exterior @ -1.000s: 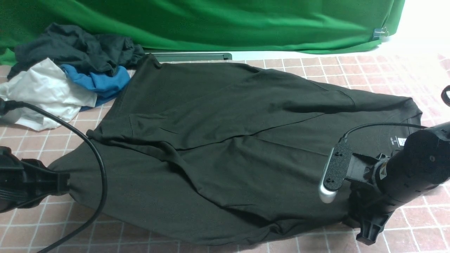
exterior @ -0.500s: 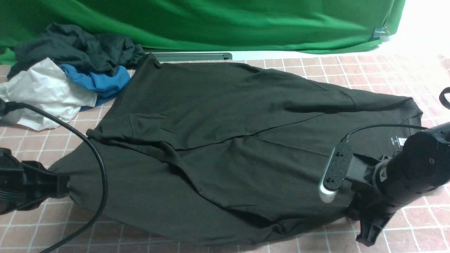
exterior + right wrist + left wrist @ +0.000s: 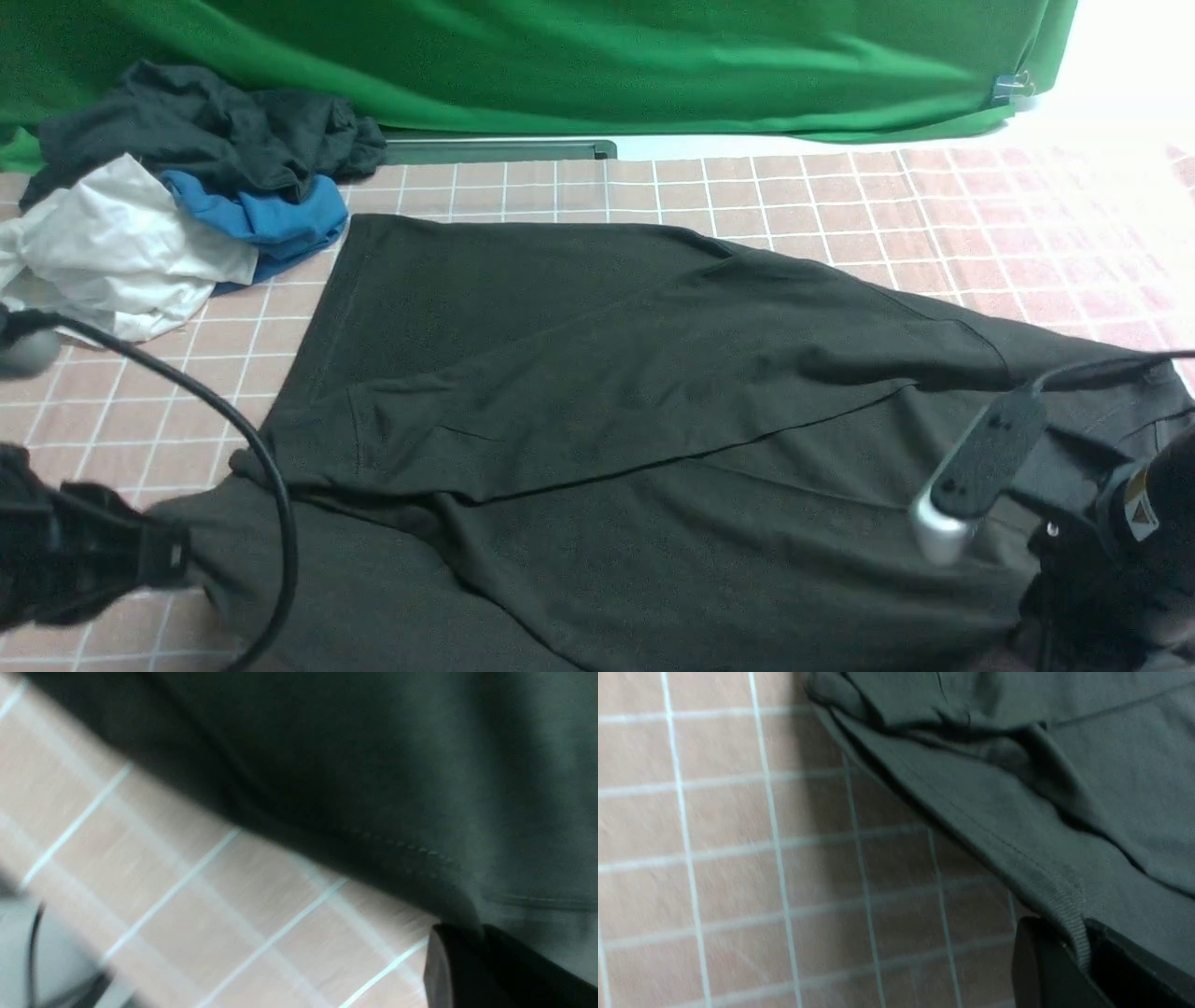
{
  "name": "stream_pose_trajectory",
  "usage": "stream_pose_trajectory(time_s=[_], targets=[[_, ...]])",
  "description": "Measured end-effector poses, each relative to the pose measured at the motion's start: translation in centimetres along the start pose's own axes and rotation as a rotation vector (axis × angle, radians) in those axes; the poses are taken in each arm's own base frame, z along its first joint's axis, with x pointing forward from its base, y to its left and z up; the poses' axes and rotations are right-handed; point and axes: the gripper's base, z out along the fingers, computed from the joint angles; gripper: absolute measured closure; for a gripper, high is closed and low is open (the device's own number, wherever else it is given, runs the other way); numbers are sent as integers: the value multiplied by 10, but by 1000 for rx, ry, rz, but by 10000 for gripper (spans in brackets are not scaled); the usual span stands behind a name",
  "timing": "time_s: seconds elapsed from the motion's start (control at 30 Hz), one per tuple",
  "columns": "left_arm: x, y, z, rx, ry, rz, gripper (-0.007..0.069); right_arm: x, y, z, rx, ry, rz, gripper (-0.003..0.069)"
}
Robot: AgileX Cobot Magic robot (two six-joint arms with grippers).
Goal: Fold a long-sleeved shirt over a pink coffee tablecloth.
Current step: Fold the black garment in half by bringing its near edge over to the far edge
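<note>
While jaws pinch it, shirt (image 3: 597,392) on tablecloth (image 3: 840,196)

The long-sleeved shirt (image 3: 597,392) lies spread on the tablecloth (image 3: 840,196) — a bunched heap of garments (image 3: 187,177) at its far left, the backdrop cloth (image 3: 560,56) behind.

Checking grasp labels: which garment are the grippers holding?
The black long-sleeved shirt, spread out; left gripper and right gripper pinch its edges. The dark-grey, blue and white garments lie bunched, untouched.

Shirt (image 3: 383,760) edge over tablecloth (image 3: 154,868)
</note>
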Motion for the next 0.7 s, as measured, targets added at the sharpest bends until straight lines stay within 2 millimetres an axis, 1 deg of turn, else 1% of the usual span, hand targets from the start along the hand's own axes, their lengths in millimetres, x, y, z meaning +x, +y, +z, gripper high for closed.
stream_pose_trajectory(time_s=[0.03, 0.07, 0.13, 0.17, 0.23, 0.27, 0.3, 0.33, 0.37, 0.4, 0.43, 0.47, 0.5, 0.6, 0.63, 0.67, 0.7], targets=[[-3, 1, 1, -10, -26, -7, 584, -2, -2, 0, 20, -24, 14, 637], [-13, 6, 7, -34, -74, -37, 584, -7, -9, -1, 83, -81, 51, 638], [-25, 11, 14, -56, -119, -72, 584, -11, -16, -1, 116, -129, 86, 638], [-28, 12, 17, -59, -123, -78, 584, -12, -18, 0, 122, -136, 97, 638], [-52, 22, 38, -71, -117, -117, 584, -19, -38, 1, 156, -178, 163, 638], [-53, 23, 41, -71, -110, -120, 584, -20, -39, 1, 158, -180, 167, 638], [-65, 28, 52, -78, -100, -125, 584, -24, -49, 3, 169, -197, 199, 638], [-73, 31, 60, -84, -97, -125, 584, -28, -58, 4, 177, -209, 223, 638], [-80, 34, 65, -88, -97, -125, 584, -30, -61, 6, 179, -211, 232, 638], [-97, 41, 83, -91, -85, -134, 584, -39, -75, 8, 192, -235, 261, 638], [-108, 44, 91, -93, -84, -136, 584, -44, -82, 11, 198, -247, 275, 638], [-117, 46, 95, -94, -92, -134, 584, -48, -87, 14, 201, -251, 284, 638], [-126, 50, 105, -94, -80, -136, 584, -54, -94, 16, 206, -263, 293, 638], [-158, 58, 126, -92, -81, -129, 584, -70, -112, 21, 222, -293, 314, 638], [-162, 59, 129, -92, -80, -125, 584, -72, -115, 22, 224, -298, 318, 638], [-175, 62, 138, -93, -77, -117, 584, -81, -126, 26, 230, -304, 329, 638], [-183, 64, 144, -96, -77, -107, 584, -86, -132, 28, 234, -309, 334, 638]])
